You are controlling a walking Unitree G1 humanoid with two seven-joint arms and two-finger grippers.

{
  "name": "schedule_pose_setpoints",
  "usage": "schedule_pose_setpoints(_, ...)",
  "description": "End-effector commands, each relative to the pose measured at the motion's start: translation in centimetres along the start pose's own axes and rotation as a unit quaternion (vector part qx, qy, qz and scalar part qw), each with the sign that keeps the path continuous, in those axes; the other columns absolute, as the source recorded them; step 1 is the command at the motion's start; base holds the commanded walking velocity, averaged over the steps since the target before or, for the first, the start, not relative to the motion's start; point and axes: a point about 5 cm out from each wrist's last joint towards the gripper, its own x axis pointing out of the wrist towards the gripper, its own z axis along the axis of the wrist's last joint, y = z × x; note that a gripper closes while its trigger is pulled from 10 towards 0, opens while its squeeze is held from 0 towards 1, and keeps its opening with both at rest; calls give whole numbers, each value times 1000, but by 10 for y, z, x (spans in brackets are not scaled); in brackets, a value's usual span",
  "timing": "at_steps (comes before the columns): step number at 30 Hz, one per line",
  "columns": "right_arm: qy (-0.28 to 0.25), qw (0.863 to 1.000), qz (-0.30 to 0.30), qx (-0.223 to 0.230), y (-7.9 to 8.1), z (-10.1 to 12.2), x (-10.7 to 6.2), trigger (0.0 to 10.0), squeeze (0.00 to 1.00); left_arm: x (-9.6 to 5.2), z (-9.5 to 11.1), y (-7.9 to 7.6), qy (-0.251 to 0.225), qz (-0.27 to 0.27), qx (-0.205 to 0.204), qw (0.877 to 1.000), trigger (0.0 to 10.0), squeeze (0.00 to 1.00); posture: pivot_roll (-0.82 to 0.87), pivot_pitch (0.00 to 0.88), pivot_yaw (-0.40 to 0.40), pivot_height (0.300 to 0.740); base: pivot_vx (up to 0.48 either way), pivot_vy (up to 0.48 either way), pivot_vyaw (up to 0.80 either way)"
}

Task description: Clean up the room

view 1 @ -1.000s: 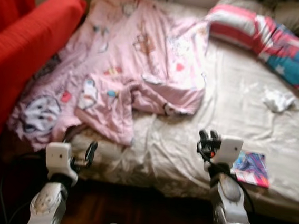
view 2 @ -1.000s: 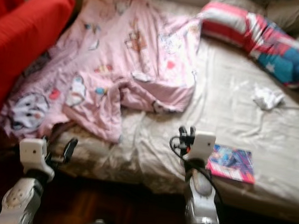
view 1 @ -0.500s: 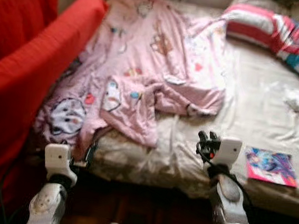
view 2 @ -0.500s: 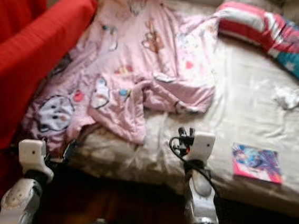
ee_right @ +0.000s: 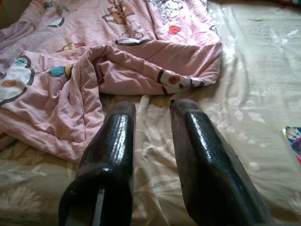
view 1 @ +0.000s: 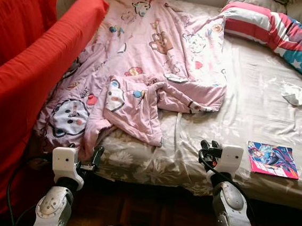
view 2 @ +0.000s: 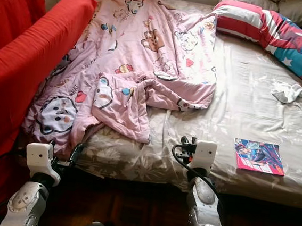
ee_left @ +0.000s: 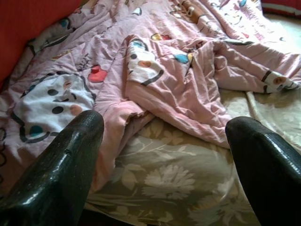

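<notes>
Looking down through the left eye view, I have the bed (view 1: 259, 102) square in front of me, with a pink cartoon-print quilt (view 1: 146, 54) spread along its left half beside the red sofa (view 1: 20, 79). The quilt's near end is bunched and folded over itself close to the bed's front edge, one flap hanging toward the floor. A striped pillow (view 1: 276, 34) lies at the head, a crumpled white cloth (view 1: 297, 94) on the bare sheet, and a magazine (view 1: 273, 159) near the front edge on my right. My left claw (view 1: 94, 158) hangs just below the quilt's drooping flap; my right claw (view 1: 207, 152) sits over the bed's front edge, between quilt and magazine.

The right eye view repeats this layout.

From the left wrist view, the left claw's fingers (ee_left: 61, 160) stand wide apart, framing the quilt's folded edge on the floral sheet.

From the right wrist view, the right claw's fingers (ee_right: 110, 160) are nearly together, with a thin gap and nothing between them.

I judge the quilt soft, light and floppy; it will sag and drag, so I'd pinch a thick fold at the near corner. What lies under the bunched folds is hidden, and the pillow is cut off at the frame's edge.
</notes>
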Motion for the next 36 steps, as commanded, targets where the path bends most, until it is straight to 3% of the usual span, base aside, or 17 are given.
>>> schedule_pose_setpoints(1, 10, 1000, 6, -7, 1, -6, -3, 10000, 0, -5, -8, 2, 20, 5, -6, 1000, 10000, 0, 109, 222, -30, 740, 0, 0, 681)
schedule_pose_setpoints(3, 12, 1000, 7, -7, 1, -7, -3, 10000, 0, -5, -12, 2, 29, 4, -6, 1000, 10000, 0, 115, 222, -30, 740, 0, 0, 756)
schedule_pose_setpoints(4, 12, 1000, 4, -3, 1, -7, -3, 10000, 0, -11, -28, 7, 66, 13, -1, 998, 10000, 0, 115, 221, -28, 740, 0, 0, 575)
schedule_pose_setpoints(7, 11, 1000, 3, -1, 1, -7, -3, 10000, 0, -19, -44, 12, 103, 22, -1, 994, 10000, 0, 117, 222, -25, 740, 0, 0, 192)
schedule_pose_setpoints(16, 7, 1000, 3, -3, 1, -6, -3, 10000, 0, -40, -77, 23, 190, 39, 1, 981, 10000, 0, 122, 221, -25, 740, 0, 0, 92)
schedule_pose_setpoints(21, 1, 1000, 12, -5, 5, -4, -2, 10000, 0, -59, -99, 35, 255, 73, -9, 964, 10000, 0, 121, 214, -24, 740, 52, 0, 771)
schedule_pose_setpoints(28, -2, 1000, 17, -4, 6, -4, -2, 10000, 0, -67, -110, 39, 285, 80, -9, 955, 10000, 0, 114, 202, -21, 740, 287, 0, 671)
schedule_pose_setpoints(36, 2, 1000, 23, -1, 7, -5, -2, 10000, 0, -71, -116, 41, 301, 88, -17, 949, 10000, 0, 115, 189, -21, 740, 326, 0, 0)
